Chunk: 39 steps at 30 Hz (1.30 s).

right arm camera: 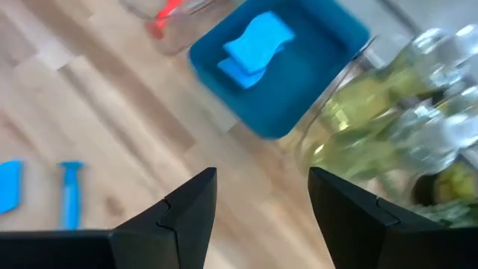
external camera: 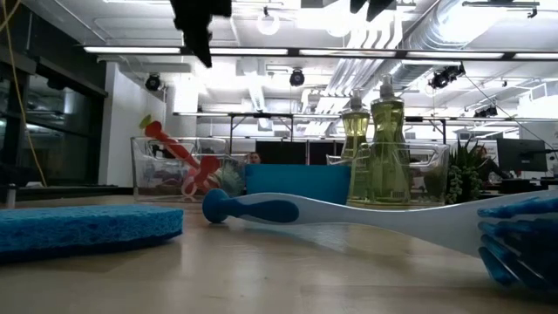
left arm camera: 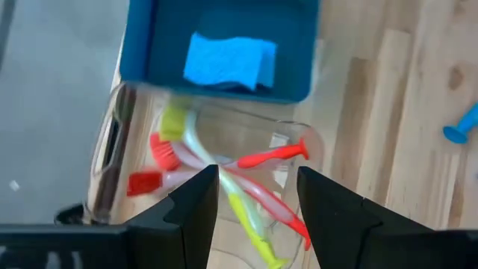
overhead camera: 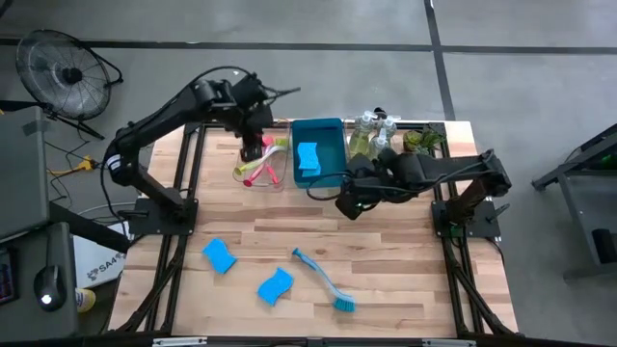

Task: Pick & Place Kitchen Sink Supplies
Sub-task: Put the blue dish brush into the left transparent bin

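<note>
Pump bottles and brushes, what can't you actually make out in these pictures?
- Pump bottles: right wrist view blurs them, so their count is unclear; in the high view they are too small.
- Brushes in the clear tray: overlapping handles and the left hand hide how many.
- Teal brush: bristle head cut off by the low view's edge.

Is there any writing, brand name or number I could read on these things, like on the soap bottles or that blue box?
None can be read in any view.
The pump bottles show no label or print.
The blue bin, the sponges and the teal brush are plain.
A white item on the floor beside the table's left edge bears dark marks, too small to read.
</note>
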### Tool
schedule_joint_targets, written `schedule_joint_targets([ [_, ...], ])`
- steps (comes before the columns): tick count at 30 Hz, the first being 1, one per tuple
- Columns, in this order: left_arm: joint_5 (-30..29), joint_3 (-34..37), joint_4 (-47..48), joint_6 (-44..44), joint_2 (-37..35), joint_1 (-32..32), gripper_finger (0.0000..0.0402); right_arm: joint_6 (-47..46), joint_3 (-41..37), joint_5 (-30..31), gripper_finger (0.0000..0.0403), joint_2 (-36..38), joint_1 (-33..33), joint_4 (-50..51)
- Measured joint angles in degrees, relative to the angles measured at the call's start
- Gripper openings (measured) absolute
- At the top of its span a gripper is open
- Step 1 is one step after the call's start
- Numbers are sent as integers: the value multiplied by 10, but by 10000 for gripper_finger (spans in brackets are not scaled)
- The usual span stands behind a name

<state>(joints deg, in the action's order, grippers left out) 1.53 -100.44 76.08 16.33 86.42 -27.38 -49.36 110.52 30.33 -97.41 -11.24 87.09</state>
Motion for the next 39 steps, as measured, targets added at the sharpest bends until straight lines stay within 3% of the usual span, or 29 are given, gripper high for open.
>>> schedule_joint_targets([
  [13,-71,1,-23,35,-53,166,176,-134,0,-34,206,-11,-57,-46],
  [22,-87,15,-33,65,-69,210,176,-197,0,-103,206,-64,-95,-78],
  [28,-56,133,-85,52,-138,215,176,-224,0,-166,206,-91,-104,-103],
  [39,41,403,-267,-59,-347,215,176,-239,0,-254,206,-141,-125,-160],
])
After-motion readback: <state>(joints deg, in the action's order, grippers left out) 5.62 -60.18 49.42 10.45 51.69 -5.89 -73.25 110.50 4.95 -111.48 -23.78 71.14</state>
